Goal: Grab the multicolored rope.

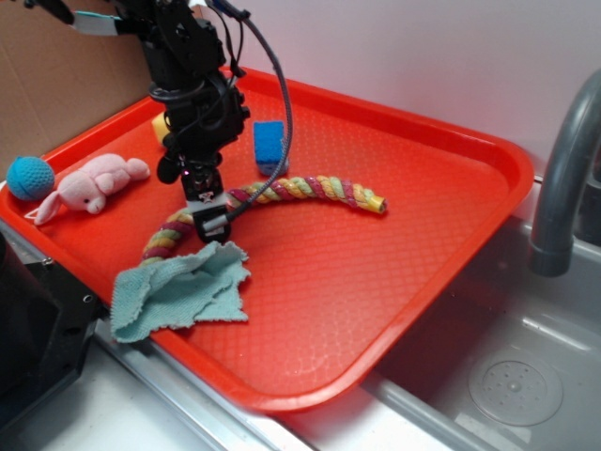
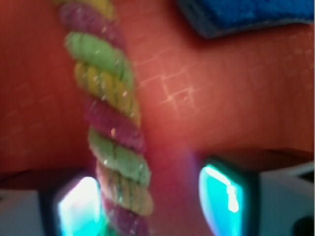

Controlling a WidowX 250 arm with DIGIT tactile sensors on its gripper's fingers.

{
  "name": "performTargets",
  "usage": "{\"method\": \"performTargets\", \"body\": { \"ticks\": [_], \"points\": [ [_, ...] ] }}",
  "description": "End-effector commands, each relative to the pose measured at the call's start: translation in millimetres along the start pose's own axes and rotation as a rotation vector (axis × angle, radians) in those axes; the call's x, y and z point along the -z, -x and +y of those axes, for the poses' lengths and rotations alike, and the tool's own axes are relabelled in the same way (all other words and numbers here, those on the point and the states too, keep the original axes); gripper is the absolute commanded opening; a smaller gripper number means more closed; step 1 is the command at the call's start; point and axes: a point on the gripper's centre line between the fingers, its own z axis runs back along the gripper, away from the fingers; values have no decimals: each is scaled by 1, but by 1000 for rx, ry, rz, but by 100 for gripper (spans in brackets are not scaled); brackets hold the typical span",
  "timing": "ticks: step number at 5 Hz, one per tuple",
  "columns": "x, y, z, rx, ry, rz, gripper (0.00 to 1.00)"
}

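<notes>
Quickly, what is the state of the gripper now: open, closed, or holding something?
Gripper: open, its fingers on either side of the multicolored rope, not closed on it.

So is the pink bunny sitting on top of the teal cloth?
No, the pink bunny lies on the bare tray, apart from the teal cloth.

You are getting even, soft light in the exterior view, with faint shadows lying under objects on the glossy red plastic tray (image 1: 394, 235). Your wrist view is blurring throughout, with cyan glare glowing at lower left and right.
</notes>
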Motion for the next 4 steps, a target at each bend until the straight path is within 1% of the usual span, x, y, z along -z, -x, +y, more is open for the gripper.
{"method": "performTargets", "body": {
  "ticks": [1, 2, 3, 4],
  "points": [
    [6, -4, -6, 9, 18, -20, 0],
    [2, -3, -5, 27, 30, -32, 0],
    [-19, -2, -1, -1, 18, -21, 0],
    [-69, 2, 4, -144, -1, -49, 0]
  ]
}}
